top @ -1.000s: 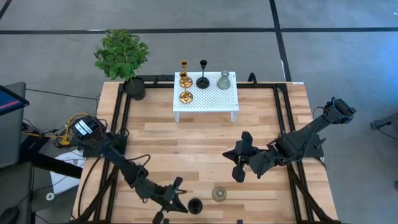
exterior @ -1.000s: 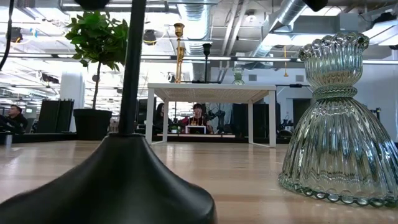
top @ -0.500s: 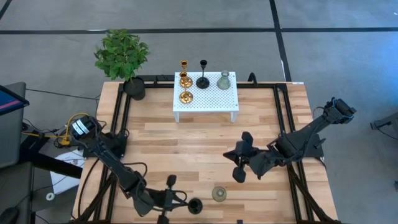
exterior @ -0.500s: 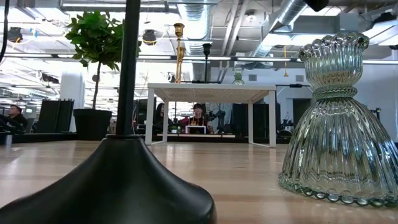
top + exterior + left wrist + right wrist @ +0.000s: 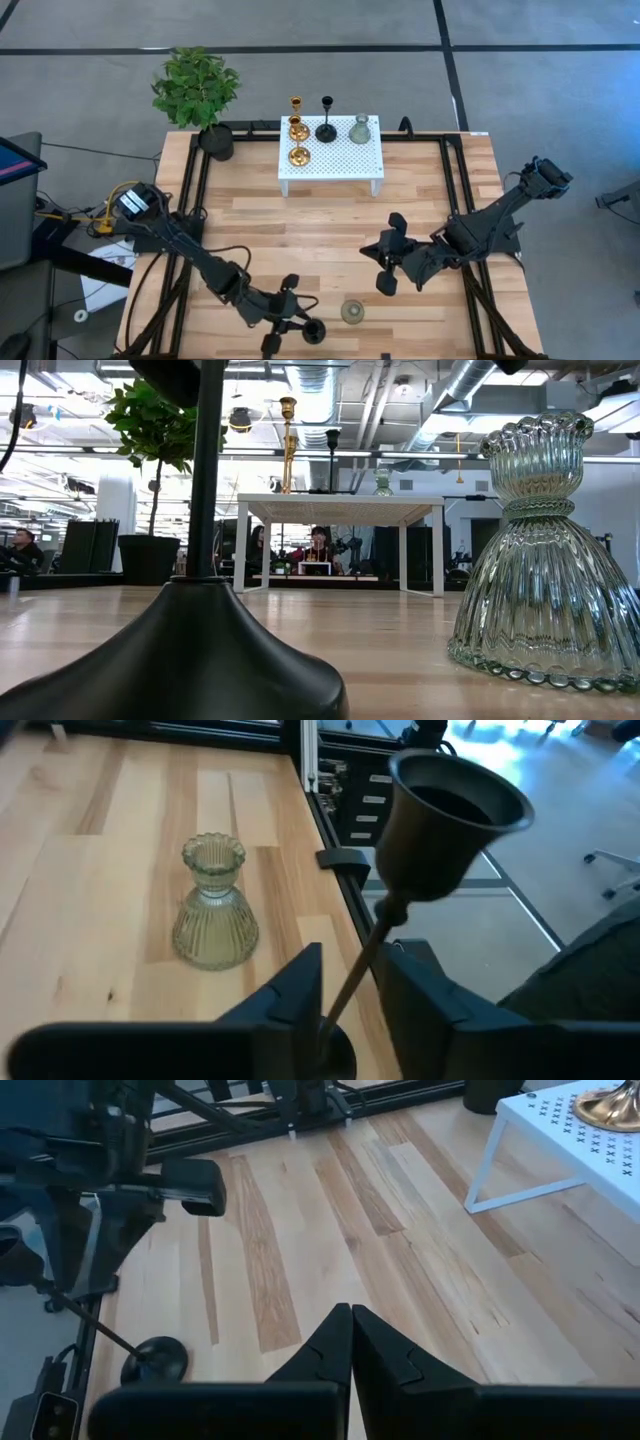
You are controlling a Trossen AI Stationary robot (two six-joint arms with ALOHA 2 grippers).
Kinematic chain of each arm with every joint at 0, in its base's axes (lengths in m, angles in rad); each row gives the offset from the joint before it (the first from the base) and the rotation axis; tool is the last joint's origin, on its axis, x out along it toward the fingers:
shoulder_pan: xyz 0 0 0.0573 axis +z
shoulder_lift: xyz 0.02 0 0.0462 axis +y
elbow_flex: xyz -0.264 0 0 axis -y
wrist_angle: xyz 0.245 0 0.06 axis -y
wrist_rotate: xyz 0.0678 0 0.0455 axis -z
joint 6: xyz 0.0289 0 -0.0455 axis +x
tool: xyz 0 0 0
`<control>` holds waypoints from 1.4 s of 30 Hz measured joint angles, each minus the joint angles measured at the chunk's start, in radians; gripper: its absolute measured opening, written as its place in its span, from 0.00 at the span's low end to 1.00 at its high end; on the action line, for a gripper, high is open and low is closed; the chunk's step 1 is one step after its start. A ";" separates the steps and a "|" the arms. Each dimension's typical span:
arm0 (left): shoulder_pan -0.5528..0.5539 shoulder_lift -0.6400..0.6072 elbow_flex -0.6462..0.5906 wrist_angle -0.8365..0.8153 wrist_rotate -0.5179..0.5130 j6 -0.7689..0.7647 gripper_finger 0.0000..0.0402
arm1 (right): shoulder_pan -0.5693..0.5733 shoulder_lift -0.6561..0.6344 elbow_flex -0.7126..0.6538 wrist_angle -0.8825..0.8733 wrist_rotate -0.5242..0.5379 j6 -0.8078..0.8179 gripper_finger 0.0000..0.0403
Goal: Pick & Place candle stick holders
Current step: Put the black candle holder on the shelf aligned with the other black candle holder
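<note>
Six candle stick holders on show. The black candle stick holder (image 5: pixel 314 331), slim stem and flared cup, stands between the left tool's (image 5: pixel 350 995) fingers, which are parted round the stem, barely a gap. Just beside it sits a ribbed grey-green glass holder (image 5: pixel 352 312). Far ahead, on the white perforated stand (image 5: pixel 345 160): two shiny gold, one black, one grey-green. The right tool (image 5: pixel 350 1335) hovers over bare wooden table (image 5: pixel 300 230), fingers pressed together, empty.
</note>
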 joint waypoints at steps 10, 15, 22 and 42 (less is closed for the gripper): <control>0.014 0.032 0.000 0.086 0.032 0.001 0.48 | 0.000 0.000 0.000 -0.034 0.000 0.000 0.00; 0.021 0.113 0.000 0.214 0.059 -0.003 0.48 | -0.001 0.000 0.000 -0.037 0.000 0.000 0.00; 0.029 0.132 0.000 0.262 0.073 -0.012 0.34 | -0.001 0.000 0.000 -0.037 0.000 0.000 0.00; 0.047 -0.091 0.000 -0.045 -0.152 0.095 0.03 | 0.000 0.000 0.000 -0.037 0.003 0.001 0.00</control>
